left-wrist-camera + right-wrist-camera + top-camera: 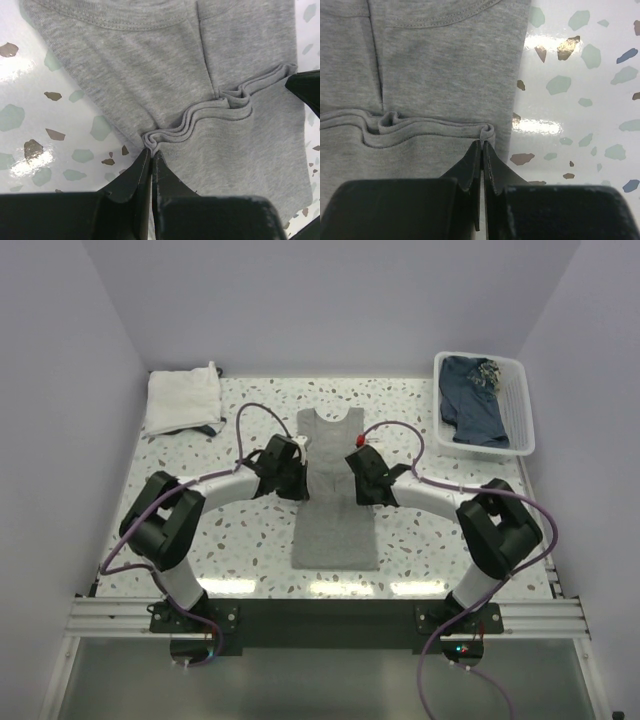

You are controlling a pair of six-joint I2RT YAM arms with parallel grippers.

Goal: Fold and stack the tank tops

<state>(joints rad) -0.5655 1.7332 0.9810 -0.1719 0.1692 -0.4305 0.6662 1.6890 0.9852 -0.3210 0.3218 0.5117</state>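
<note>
closest to your wrist cameras, the left gripper (151, 150) has its two black tapered tips pressed together on a bunched edge of cloth. the right gripper (483, 144) is clamped the same way on the opposite edge. both are biting the plain grey jersey tank top (335, 510).

from above, you can see that top lying flat in the middle of the speckled terrazzo table top (240, 530), between the two arms. it forms a long narrow strip. its long axis runs near to far, with the scooped neck and straps pointing to the far side and the straight hem toward the arm bases.

the cloth is a soft fine-ribbed knit with stitched binding round the neckline. between the two pinch points, a wavy ridge of several stacked layers crosses the shirt from left to right. a straight lengthwise edge shows near its middle.

at the far left corner, well apart, sits the white folded tank top (185, 400), a soft squarish bundle with a dark edge at its near side. at the far right, the white plastic slatted basket (525, 415) holds a crumpled blue-grey garment (470, 400).
</note>
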